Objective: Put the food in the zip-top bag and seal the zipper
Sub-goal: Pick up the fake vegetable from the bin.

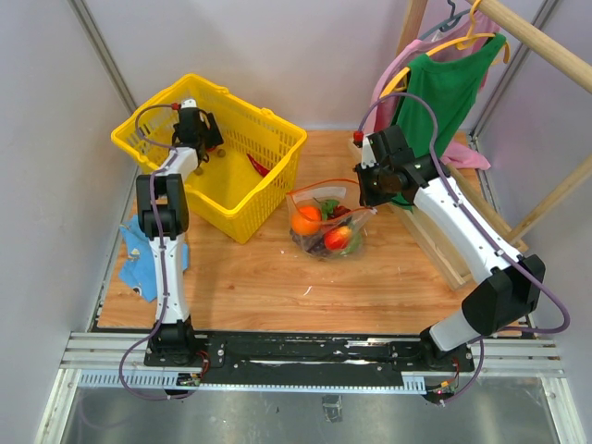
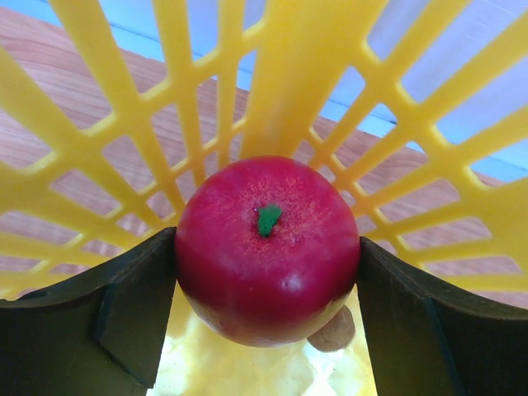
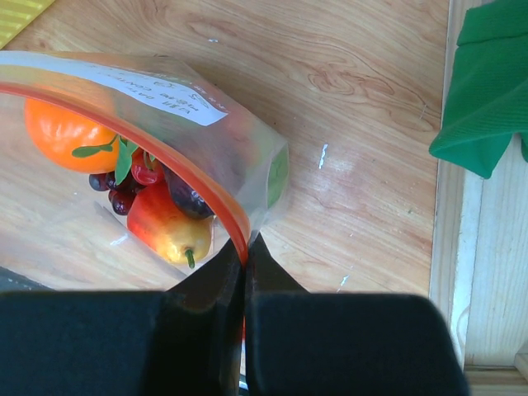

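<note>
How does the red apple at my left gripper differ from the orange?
The red apple lies in the yellow basket; the orange is inside the zip-top bag. The apple sits between the left gripper's fingers; no gripper touches the orange. The apple is deep red, the orange orange. Both are round toy fruit with green on top.

Lab booth: white panels (image 1: 46, 231), aluminium rail (image 1: 111, 351)

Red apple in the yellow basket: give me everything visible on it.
The red toy apple is round, slightly glossy, finely grained skin, plastic or foam by look, small green stem stub facing the left wrist camera. It sits low inside the yellow basket, near its slatted wall. The dark fingers of the left gripper appear to touch both sides. A small brown thing peeks out beneath; unclear what.
</note>
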`<state>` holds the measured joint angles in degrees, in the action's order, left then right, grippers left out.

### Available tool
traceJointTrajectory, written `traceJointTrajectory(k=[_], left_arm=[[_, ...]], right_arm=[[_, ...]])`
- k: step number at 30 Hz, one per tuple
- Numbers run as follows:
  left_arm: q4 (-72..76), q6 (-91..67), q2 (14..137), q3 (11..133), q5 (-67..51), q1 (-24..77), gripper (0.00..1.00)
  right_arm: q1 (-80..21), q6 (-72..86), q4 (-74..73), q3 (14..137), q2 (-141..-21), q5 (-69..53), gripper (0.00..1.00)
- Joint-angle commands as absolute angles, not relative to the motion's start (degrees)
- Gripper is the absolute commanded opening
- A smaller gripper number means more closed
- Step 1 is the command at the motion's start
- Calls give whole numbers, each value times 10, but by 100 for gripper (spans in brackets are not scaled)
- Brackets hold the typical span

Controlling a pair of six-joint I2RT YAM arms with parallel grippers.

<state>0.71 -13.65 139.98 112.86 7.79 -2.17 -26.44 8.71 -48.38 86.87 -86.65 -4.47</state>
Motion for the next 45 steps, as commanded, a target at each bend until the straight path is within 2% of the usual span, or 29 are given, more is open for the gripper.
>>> traceJointTrajectory(k=[1, 11, 25, 35, 45], left_arm=[[-8, -128, 1345, 1122, 27, -25, 33], [-90, -148, 1267, 1109, -18, -25, 31], [-130, -191, 1041, 965, -110, 9, 31], [-139, -176, 886, 872, -164, 93, 31], [-176, -126, 806, 842, -190, 220, 30]], right_arm=[[-269, 80, -491, 891, -873, -46, 1], [-269, 92, -480, 876, -858, -58, 1], [-269, 119, -449, 839, -824, -94, 1], [-269, 131, -441, 831, -814, -103, 1], [-269, 131, -437, 821, -804, -101, 1]])
